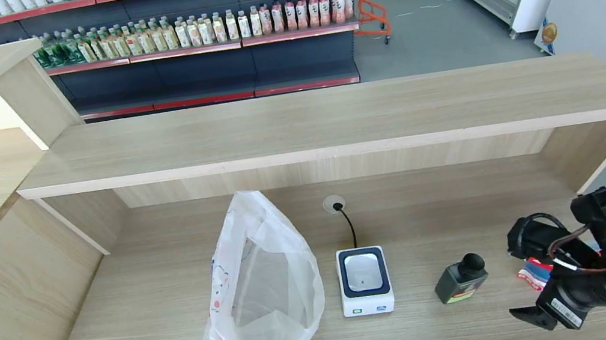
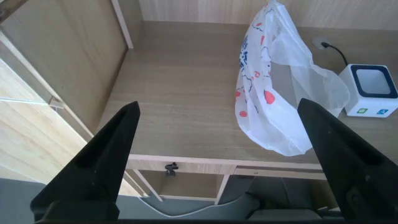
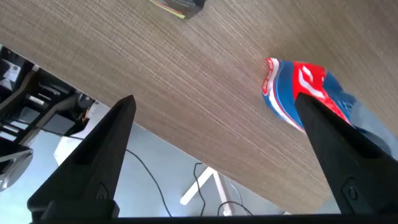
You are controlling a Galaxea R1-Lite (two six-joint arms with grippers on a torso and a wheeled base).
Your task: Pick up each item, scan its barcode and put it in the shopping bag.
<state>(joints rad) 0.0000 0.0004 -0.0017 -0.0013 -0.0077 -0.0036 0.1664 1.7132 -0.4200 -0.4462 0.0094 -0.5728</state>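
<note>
While the right tool hovers spread over the red-and-blue packet at the right front of the desk — pick-up apparently pending — the next move would call for descent and closure; the left tool, likewise spread, holds nothing.

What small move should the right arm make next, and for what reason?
Probably lower the right gripper onto the red and blue packet. The gripper is open and holds nothing, and the packet lies flat on the counter right beside one finger, nearer than the dark bottle. Nothing is at the scanner yet.
</note>
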